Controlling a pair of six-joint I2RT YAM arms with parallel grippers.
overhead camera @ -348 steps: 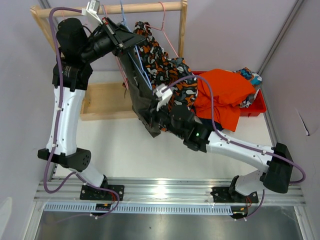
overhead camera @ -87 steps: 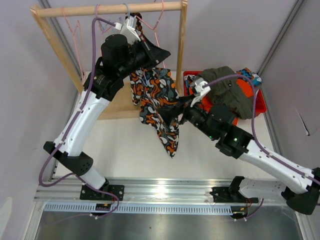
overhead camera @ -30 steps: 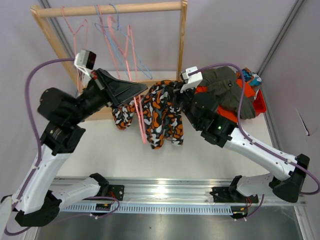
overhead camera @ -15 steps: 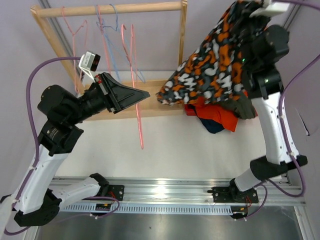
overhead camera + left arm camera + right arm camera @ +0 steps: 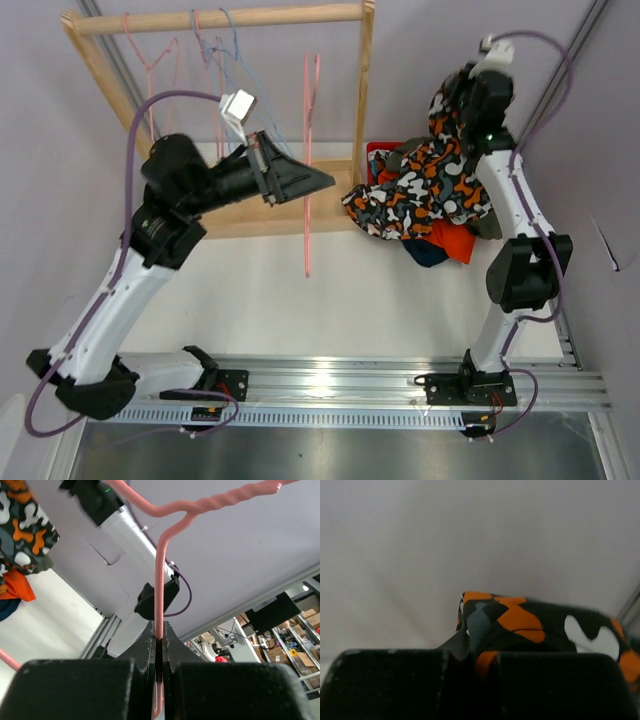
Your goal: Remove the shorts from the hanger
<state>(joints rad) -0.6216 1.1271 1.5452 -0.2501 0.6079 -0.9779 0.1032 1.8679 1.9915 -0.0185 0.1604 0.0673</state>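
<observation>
The left gripper (image 5: 158,642) is clamped tight on the pink hanger (image 5: 159,580), while the right gripper (image 5: 470,647) pinches the blotch-print shorts (image 5: 520,620), which drape from its fingers.

At least five pairs of shorts are counted: one blotch-print pair (image 5: 420,195), one olive pair (image 5: 492,225), one orange pair (image 5: 452,242), one navy pair (image 5: 425,256) and one partly teal patterned pair. Four wire hangers are seen, as far as can be told: one pink hanger (image 5: 309,150) off the rail, and two pink ones (image 5: 150,70) and one blue one (image 5: 228,60) on it. One wooden rack (image 5: 280,15) and one red bin (image 5: 375,152) are counted.

The top camera is looking down from behind. Wrist cameras are peering closely along their fingers (image 5: 75,690), sharing the shorts (image 5: 420,195).
</observation>
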